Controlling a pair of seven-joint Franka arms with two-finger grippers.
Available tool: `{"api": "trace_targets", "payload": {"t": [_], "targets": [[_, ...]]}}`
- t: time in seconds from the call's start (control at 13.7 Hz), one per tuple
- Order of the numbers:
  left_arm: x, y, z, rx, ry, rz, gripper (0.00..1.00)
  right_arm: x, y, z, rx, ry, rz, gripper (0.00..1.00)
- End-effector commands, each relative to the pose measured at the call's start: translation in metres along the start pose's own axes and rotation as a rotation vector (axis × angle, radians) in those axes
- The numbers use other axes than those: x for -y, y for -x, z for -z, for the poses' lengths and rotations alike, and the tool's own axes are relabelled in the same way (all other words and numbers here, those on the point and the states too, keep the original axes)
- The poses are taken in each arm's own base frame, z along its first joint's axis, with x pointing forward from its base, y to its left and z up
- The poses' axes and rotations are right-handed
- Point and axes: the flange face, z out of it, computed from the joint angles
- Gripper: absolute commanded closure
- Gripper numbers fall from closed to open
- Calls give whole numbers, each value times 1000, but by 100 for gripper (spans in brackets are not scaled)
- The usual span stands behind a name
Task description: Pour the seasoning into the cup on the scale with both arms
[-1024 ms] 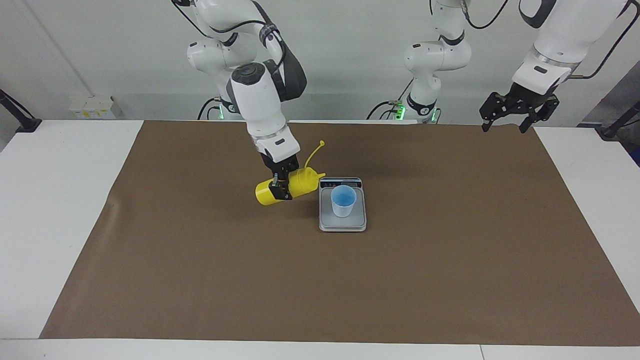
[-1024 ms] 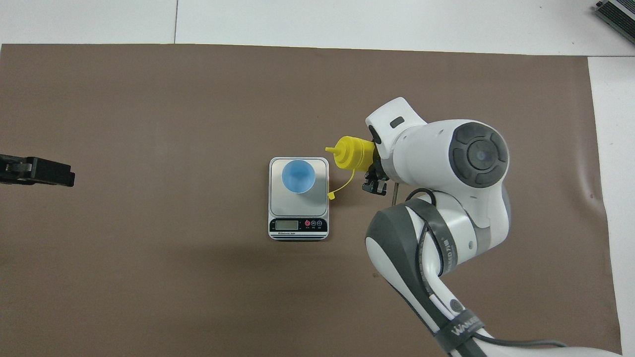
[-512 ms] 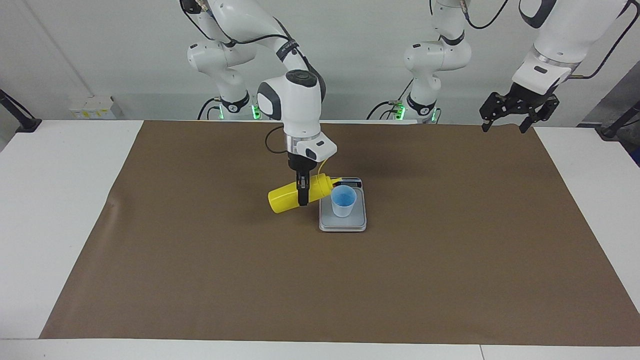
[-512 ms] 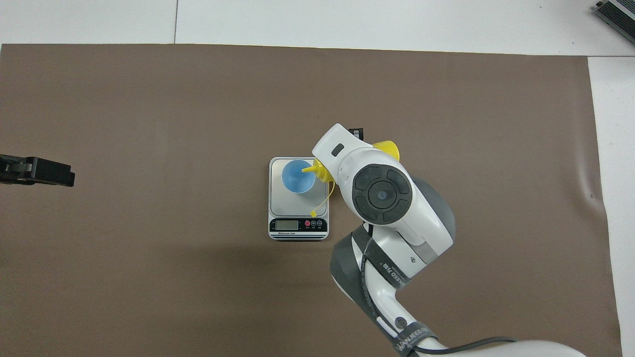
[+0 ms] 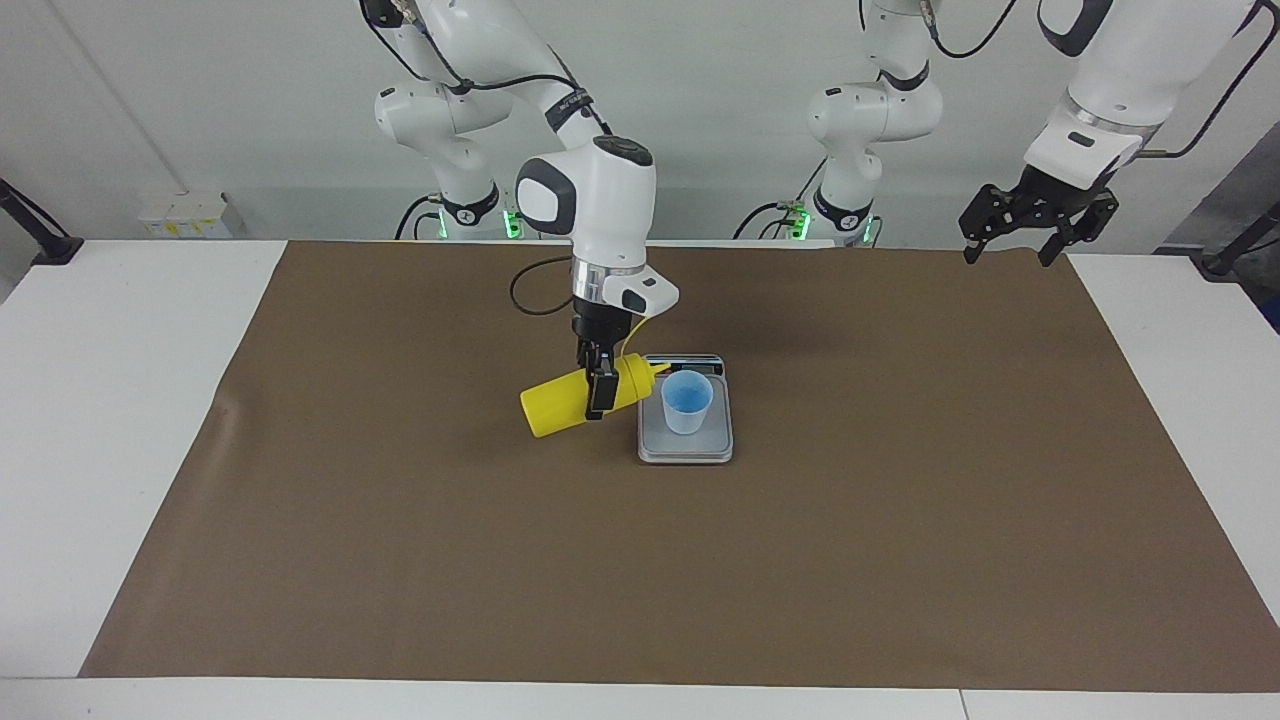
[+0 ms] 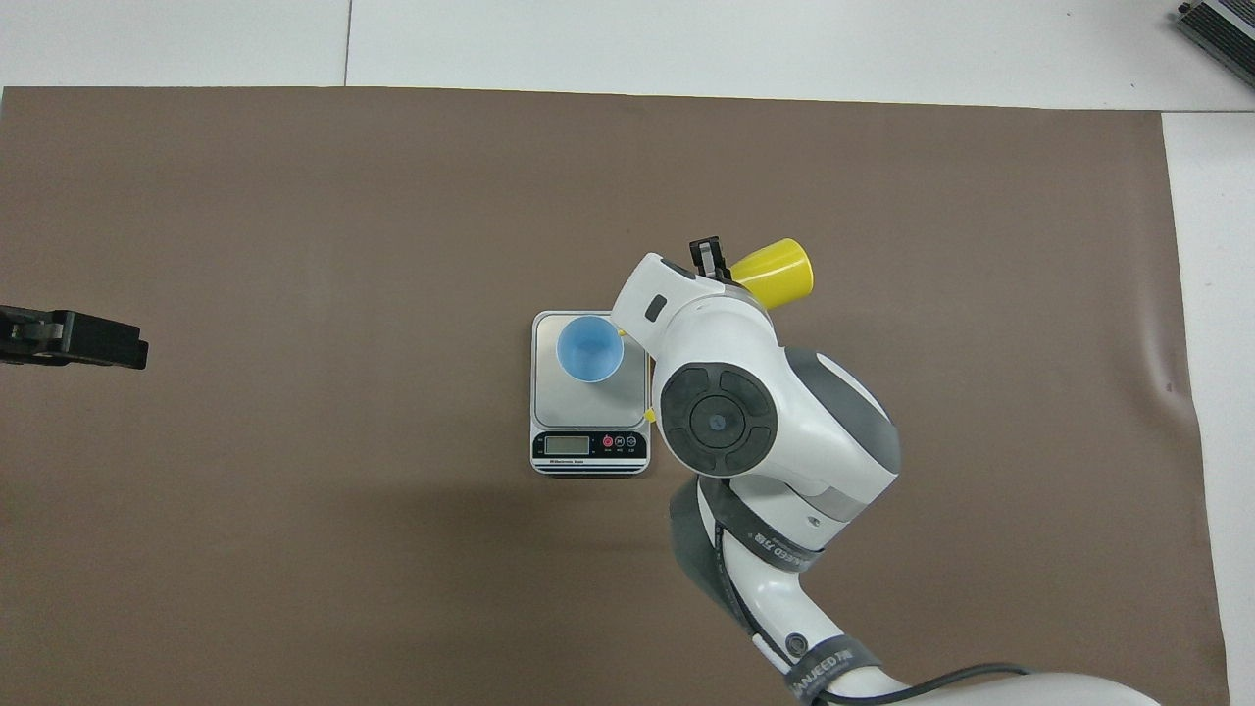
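Note:
The yellow seasoning bottle lies almost level in the air beside the scale, and my right gripper is shut on its middle. Its nozzle points at the light blue cup and ends close to the cup's rim. The cup stands upright on the scale's weighing plate. In the overhead view my right wrist hides the nozzle; only the bottle's base, one finger, the cup and the scale show. My left gripper hangs open and empty over the mat's edge at the left arm's end.
A brown mat covers most of the white table. The bottle's cap strap dangles beside the scale's display end. A small white box sits at the wall near the right arm's end.
The right wrist turned and swung the bottle's nozzle over the cup's rim, then drew it back slightly toward the right arm's end. The left arm has not moved.

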Motion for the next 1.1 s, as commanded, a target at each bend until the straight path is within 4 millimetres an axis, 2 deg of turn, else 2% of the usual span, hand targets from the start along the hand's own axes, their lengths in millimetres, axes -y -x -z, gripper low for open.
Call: {"api": "trace_targets", "payload": {"t": [0.0, 0.22, 0.29, 0.37, 0.51, 0.66, 1.02], "targets": [[2, 7, 2, 4, 2, -3, 0, -5, 0, -2, 34, 41, 37, 100], [2, 7, 2, 4, 2, -3, 0, -1, -12, -11, 98, 71, 124, 100], [2, 7, 2, 4, 2, -3, 0, 3, -27, -8, 107, 72, 147, 100], [2, 7, 2, 4, 2, -3, 0, 4, -31, -11, 120, 61, 142, 100], [2, 7, 2, 4, 4, -3, 0, -5, -44, -8, 163, 64, 146, 100], [2, 7, 2, 4, 2, -3, 0, -4, -64, -9, 222, 59, 192, 100], [2, 7, 2, 4, 2, -4, 0, 8, -74, -12, 408, 71, 207, 100]]}}
